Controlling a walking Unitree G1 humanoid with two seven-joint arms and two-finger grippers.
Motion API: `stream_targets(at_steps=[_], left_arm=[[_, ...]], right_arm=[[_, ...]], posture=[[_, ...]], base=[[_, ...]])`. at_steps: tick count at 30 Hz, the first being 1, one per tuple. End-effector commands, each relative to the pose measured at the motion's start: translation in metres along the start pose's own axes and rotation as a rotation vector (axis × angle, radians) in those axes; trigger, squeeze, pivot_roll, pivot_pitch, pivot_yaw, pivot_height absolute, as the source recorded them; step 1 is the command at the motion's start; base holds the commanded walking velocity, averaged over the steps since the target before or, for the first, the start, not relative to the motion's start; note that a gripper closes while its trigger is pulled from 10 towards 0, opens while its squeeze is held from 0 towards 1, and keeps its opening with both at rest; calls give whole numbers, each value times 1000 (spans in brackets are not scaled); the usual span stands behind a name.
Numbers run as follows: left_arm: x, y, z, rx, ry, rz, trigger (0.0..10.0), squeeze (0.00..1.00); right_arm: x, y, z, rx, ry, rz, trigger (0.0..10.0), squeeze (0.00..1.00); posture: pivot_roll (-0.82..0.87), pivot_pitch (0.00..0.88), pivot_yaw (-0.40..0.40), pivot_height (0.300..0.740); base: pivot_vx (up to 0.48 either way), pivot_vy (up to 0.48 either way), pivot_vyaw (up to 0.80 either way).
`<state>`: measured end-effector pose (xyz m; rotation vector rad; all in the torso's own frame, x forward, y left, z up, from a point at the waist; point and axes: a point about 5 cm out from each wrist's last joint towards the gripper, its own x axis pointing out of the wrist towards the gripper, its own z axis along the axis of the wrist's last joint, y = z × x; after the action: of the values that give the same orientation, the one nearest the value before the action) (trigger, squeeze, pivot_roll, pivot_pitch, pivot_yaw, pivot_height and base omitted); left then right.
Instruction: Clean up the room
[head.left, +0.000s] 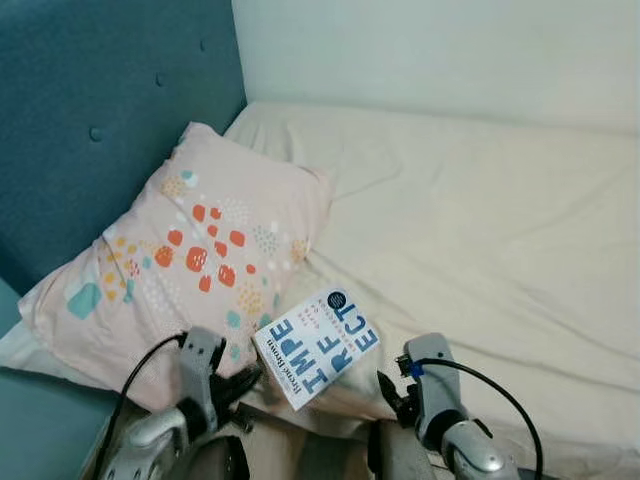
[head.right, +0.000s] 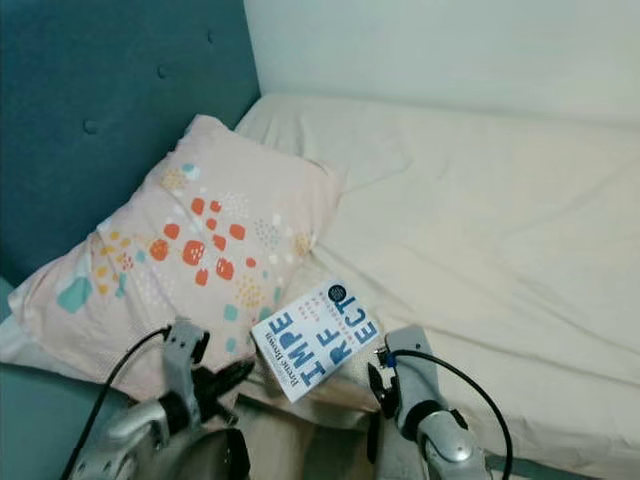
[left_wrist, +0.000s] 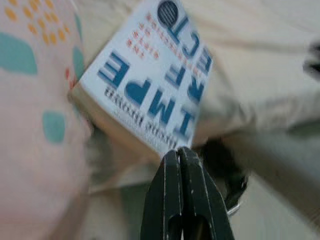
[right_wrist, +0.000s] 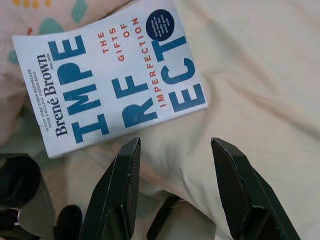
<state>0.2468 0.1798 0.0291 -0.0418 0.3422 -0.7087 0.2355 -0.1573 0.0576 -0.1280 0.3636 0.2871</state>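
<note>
book lies flat on bed — long axis diagonal, beside pillow.

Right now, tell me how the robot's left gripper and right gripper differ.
The left gripper has its two black fingers pressed together, while the right gripper holds its fingers spread apart. The left gripper sits by the near corner of the white paperback book with blue lettering, next to the pink patterned pillow; the right gripper sits off the book's other side, over the cream bedsheet. Both hang low at the bed's near edge, holding nothing.
</note>
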Motion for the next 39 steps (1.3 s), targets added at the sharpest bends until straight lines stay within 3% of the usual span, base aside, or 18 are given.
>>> stream_targets(at_steps=[1,5,10,15,24,27,31,32,33,36,37,39], left_arm=[[-8,2,-13,57,78,18,10000,0],[-18,3,-16,59,84,66,10000,0],[-21,-3,-11,41,70,50,10000,0],[-16,-10,-11,31,62,48,10000,0],[-8,-17,-11,-29,57,57,10000,0],[-2,-24,-16,-138,102,12,10000,0],[-2,-27,-20,-108,146,-39,10000,0],[-1,-29,-21,-115,152,-56,10000,129],[1,-31,-20,-139,144,-72,10000,573],[2,-32,-20,-150,136,-77,10000,573],[5,-35,-17,-196,118,-101,10000,1000],[8,-39,-15,-267,103,-145,10000,1000]], right_arm=[[0,0,-2,17,-7,0,10000,0],[-1,0,-3,28,-14,-3,10000,0],[-2,1,-4,39,-18,-3,10000,0],[-1,1,-5,39,-15,0,10000,0],[-2,2,-6,37,-10,1,10000,0],[-3,2,-8,40,-3,1,10000,0],[-3,2,-9,42,2,-4,10000,0],[-3,1,-10,44,5,-8,10000,0],[-4,0,-11,47,9,-13,10000,0],[-4,0,-11,48,10,-15,10000,0],[-5,-1,-12,50,12,-17,10000,0],[-5,-1,-12,51,15,-19,10000,0]], posture=[[-88,156,-7,599],[-86,159,-10,599],[-80,163,-13,579],[-79,167,-11,556],[-78,172,-8,556],[-78,175,-8,556],[-79,177,-8,556],[-78,181,-8,556],[-77,184,-9,556],[-77,184,-9,556],[-78,187,-9,556],[-78,188,-10,556]], base=[[0,0,0],[0,0,0],[0,0,0],[0,0,0],[0,0,0],[0,0,0],[0,0,0],[0,0,0],[0,0,0],[0,0,0],[0,0,0],[0,0,0]])
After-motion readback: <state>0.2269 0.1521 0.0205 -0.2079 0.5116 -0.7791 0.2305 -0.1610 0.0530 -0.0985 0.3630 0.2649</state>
